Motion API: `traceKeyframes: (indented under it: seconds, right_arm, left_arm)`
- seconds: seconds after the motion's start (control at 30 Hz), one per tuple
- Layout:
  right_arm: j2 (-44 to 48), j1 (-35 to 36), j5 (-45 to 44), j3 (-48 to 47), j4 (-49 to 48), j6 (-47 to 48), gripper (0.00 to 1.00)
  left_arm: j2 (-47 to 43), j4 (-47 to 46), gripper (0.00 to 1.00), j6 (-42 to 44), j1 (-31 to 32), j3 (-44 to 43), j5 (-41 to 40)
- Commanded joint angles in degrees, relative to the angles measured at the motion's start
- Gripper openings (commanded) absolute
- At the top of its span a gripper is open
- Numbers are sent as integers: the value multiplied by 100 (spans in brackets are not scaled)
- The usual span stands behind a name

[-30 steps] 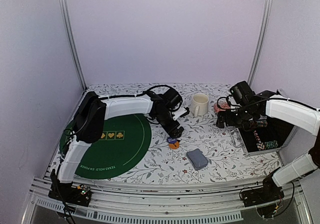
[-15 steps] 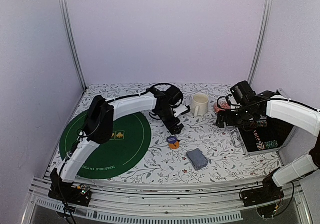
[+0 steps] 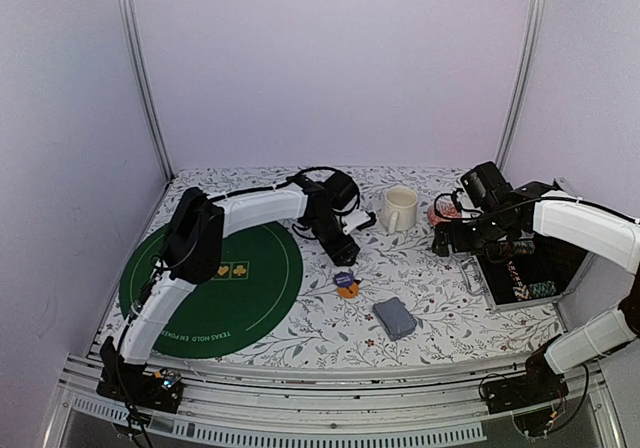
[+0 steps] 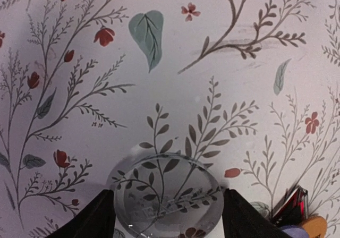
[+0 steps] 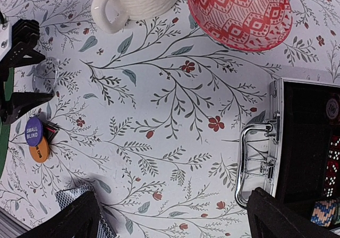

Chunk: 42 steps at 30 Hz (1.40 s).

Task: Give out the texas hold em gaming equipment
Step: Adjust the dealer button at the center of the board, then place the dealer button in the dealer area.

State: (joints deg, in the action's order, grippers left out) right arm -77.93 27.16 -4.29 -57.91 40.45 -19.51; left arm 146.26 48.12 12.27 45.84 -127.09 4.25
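My left gripper [image 3: 341,245] is closing on the clear disc [image 4: 167,194], its fingers [image 4: 98,218] on both sides, and the disc still rests on the floral cloth. The disc also shows in the right wrist view [image 5: 45,74]. The orange disc button [image 3: 347,289] lies near it with a purple "small blind" chip [image 5: 33,132] on top and the black-and-red marker [image 5: 51,129] beside it. The grey-blue card deck [image 3: 395,318] lies nearer the front. My right gripper [image 5: 172,217] is open and empty, hovering by the case handle [image 5: 255,161]. Poker chips [image 5: 325,211] sit in the case.
A cream mug [image 3: 398,208] and a red-patterned dish [image 3: 443,211] stand at the back. An open black case [image 3: 530,268] lies at the right. A round green felt mat [image 3: 215,288] lies at the left.
My left gripper has moved down and slightly back, to the clear disc, and is now closing on it. The right arm has not moved.
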Motion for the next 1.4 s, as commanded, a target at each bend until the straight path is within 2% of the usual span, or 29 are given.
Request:
traceKeyframes:
  seconds: [0.0,0.07,0.17,0.43,0.63,0.83,0.97,1.17,1.37]
  right_arm:
    - [52,9,-80,-163,33,61,99]
    - [59,9,-73,-176,37,53,99]
    - [83,10,-71,-193,44,46,99]
    - [183,9,-87,-277,92,39,99]
    - [325,9,-100,-291,30,65,99]
    - [401,9,-66,-262,-111,152,99]
    - [389,9,-36,-293,-233,333,99]
    - [328,2,-11,-419,-322,532,99]
    - [467,0,-6,-203,-444,545,99]
  left_arm:
    - [100,397,64,147,-29,282,-147]
    - [105,375,59,149,-29,282,-175]
    - [56,369,45,137,-18,281,-210]
    - [-625,-249,30,-76,-95,499,22]
    - [-1784,-725,28,-457,-463,1273,303]
    - [-3595,-1172,28,-980,-1324,3360,232]
    - [-4263,-1172,29,-1204,-2101,4561,98]
    - [-4673,-1606,28,-1414,-3204,5564,184]
    - [-4303,-1929,28,-1509,-3714,5633,52]
